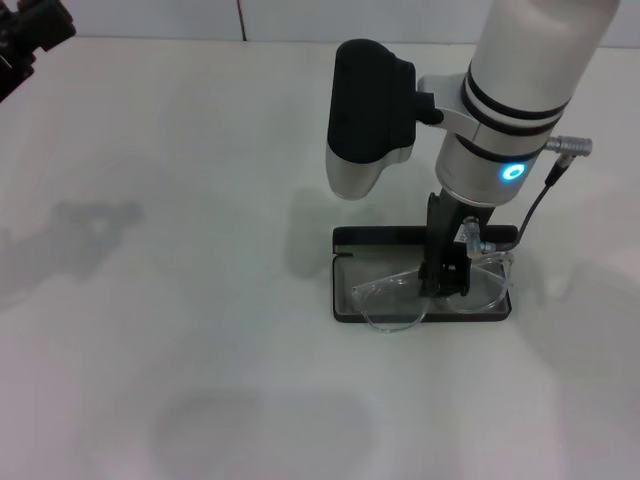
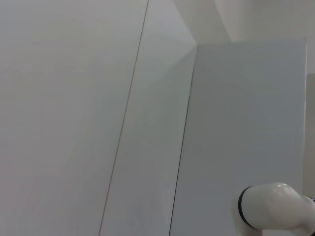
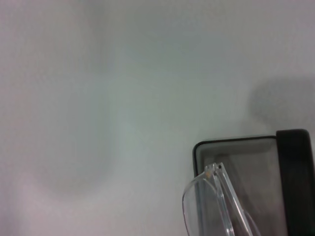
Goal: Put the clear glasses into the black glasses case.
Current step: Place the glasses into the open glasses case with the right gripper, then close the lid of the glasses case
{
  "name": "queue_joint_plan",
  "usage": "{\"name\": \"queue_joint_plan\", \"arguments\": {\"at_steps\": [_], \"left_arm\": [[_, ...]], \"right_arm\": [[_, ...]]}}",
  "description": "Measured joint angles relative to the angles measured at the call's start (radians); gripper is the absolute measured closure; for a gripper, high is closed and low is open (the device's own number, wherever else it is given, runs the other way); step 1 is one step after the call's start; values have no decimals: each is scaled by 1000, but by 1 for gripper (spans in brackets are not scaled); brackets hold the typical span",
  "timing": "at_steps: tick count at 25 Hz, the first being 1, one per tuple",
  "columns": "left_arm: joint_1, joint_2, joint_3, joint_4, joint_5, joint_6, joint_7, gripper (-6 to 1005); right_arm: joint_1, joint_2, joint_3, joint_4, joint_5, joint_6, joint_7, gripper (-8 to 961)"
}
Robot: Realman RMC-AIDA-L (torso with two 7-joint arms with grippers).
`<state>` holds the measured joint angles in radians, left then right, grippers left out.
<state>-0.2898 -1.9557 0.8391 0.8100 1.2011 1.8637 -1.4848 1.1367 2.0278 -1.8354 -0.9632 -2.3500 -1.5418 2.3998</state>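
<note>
The left hand (image 1: 30, 35) is parked at the far left corner of the white desk (image 1: 180, 300), well apart from the work; its fingers show only as a dark shape at the edge of the head view, so whether they are open or closed cannot be told, and its wrist view shows only pale wall panels and part of a white robot arm. Toward the centre-right, the black glasses case (image 1: 345, 300) lies open and flat on the desk, grey lining up, with its hinged lid standing as a dark strip along the far side. The clear glasses (image 1: 395, 300) are held just above the tray but not squarely over it: the left lens overhangs the near left rim of the case (the right wrist view confirms this, showing the lens projecting past the case's near rim). The right hand (image 1: 447, 272) stands directly over the case, pointing down, its fingers reaching into the middle of the frame; it appears to be gripping the glasses at or near the bridge, though the contact itself is masked by the fingers. The step in hand is judged to be placement, nearly complete. The next move calls for shifting the frame slightly toward the left and the far side until both lenses clear the rim, then lowering, releasing and withdrawing straight up.
</note>
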Motion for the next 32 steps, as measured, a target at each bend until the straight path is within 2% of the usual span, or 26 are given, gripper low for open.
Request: {"name": "queue_joint_plan", "arguments": {"at_steps": [6,11,21,29,32], "left_arm": [[0,0,0,0,0,0,0,887],[1,0,0,0,0,0,0,887],[-1,0,0,0,0,-1,-1,888],[-14,-2,0,0,-9,-2,-22,887],[-31,-7,4,0,-5,-1,-33,885]], "right_arm": [[-10,0,9,-44,-4,-10,2,815],[-49,0,21,-129,-30,-16,2,816],[-67,0,40,-155,-19,-13,-11,816],[-171,-1,142,-305,1,-68,-35,817],[-232,-2,183,-383,13,-105,-37,817]]}}
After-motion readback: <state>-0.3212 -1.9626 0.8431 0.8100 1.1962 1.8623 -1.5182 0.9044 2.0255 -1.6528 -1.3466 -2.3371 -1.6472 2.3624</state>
